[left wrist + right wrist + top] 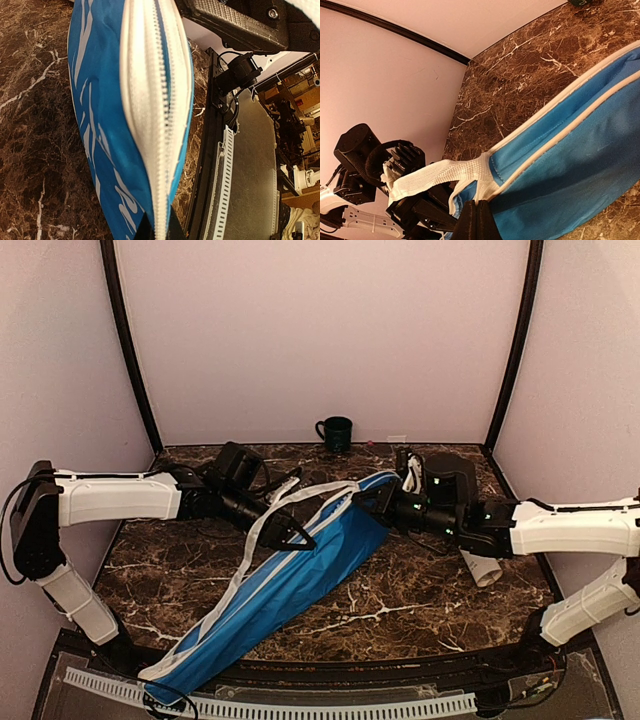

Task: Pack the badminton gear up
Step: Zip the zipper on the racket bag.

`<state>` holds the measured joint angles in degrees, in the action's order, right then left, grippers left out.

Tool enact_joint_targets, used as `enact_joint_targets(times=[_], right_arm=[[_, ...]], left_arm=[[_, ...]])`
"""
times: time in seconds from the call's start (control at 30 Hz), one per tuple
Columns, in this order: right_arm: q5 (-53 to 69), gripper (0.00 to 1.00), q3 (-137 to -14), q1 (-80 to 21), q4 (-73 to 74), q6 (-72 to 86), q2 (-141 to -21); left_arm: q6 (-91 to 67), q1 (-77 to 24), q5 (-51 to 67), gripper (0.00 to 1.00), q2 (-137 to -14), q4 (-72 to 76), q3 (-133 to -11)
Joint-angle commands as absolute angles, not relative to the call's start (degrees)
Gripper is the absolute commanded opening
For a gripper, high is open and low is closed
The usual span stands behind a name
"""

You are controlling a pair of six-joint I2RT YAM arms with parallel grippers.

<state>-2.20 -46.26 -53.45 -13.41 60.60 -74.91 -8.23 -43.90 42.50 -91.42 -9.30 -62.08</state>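
The blue racket-shaped cover (290, 585) lies diagonally across the marble table, its narrow end at the front left edge. Its wide end is lifted between both arms. My left gripper (298, 537) is shut on the cover's white zipper band (155, 100), which runs up from the fingertips (145, 231) in the left wrist view. My right gripper (368, 502) is shut on the cover's white-trimmed top edge (492, 185), beside a white woven strap (435, 175). A white tube (484, 570) lies partly under the right arm.
A dark green mug (335, 432) stands at the back centre by the wall. A white slotted cable track (300, 707) runs along the table's front edge. The left arm's black wrist (370, 165) shows close to the right gripper.
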Motion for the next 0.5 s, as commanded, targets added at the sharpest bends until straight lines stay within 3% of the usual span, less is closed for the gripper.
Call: enact_joint_targets(times=[0.0,0.47], right_arm=[[1.4,0.00,-46.9,-53.5,-19.1,61.3,-76.3],[3.4,0.00,-45.4,-59.4,-24.1,64.4,-80.9]], left_arm=[[-9.1,-44.6,44.3,0.00,-88.2,-4.3,-61.8],[-10.2,-44.6,43.4,0.00,-88.5,-2.0,-61.5]])
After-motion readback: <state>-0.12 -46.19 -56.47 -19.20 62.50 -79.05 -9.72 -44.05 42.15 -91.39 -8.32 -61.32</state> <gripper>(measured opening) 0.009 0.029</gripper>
